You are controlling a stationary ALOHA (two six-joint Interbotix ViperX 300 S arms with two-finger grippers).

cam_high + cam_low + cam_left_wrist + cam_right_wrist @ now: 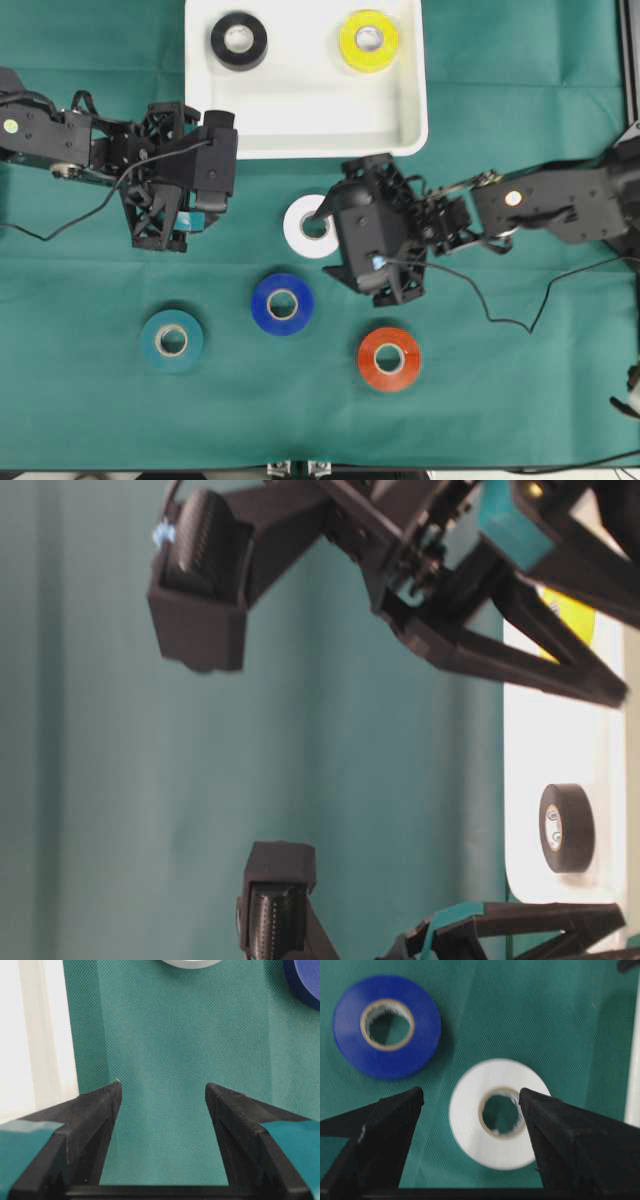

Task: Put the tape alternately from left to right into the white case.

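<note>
— Tape first: where do the rolls lie?

— Two are in the case [405,128], at its far end: the black roll [239,41] on the left and the yellow roll [368,41] on the right, well apart. The other four lie flat on the green cloth [520,380]. The white roll [308,226] is nearest the case, partly covered from above by the right gripper [330,228]. The blue roll [283,304] sits just below it, the teal roll [172,341] further left, the red roll [389,358] lower right.

— And the right gripper, has it got anything?

— No. Its jaws are spread wide and empty. In the right wrist view the white roll lies on the cloth between the fingers, nearer the right one, which overlaps its rim — I cannot tell whether they touch. The blue roll is beyond the left finger [395,1130].

— The left gripper?

— Also wide apart and holding nothing. The left gripper [205,200] hangs over bare cloth just below the case's near left corner; its wrist view shows only cloth between the fingers [100,1115], with the case's rim at the left edge.
</note>
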